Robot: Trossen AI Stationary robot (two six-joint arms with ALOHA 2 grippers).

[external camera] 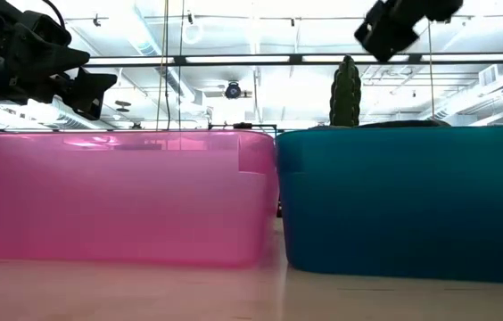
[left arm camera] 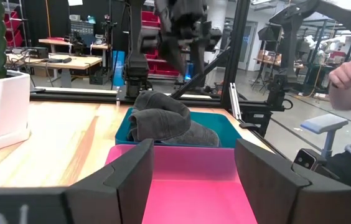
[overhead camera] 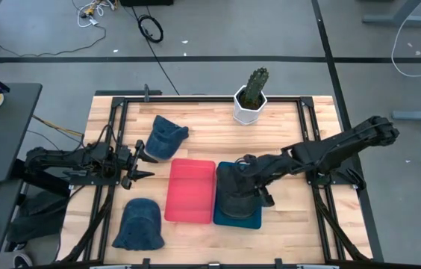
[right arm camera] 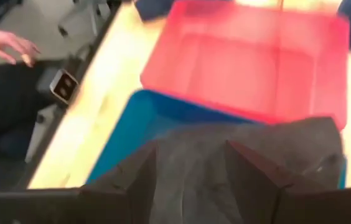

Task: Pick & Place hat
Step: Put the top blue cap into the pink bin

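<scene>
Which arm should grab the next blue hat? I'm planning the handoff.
Probably left: the left gripper hangs open beside both blue hats, while the right gripper is over the teal bin that holds a grey hat.

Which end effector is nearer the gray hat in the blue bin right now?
Right. The right end effector sits directly over the gray hat in the blue bin; the left end effector is beyond the pink bin.

A robotics lab: workbenches [left arm camera: 70,60], red parts bins [left arm camera: 14,25], metal frames and floor cables [overhead camera: 149,28].
</scene>
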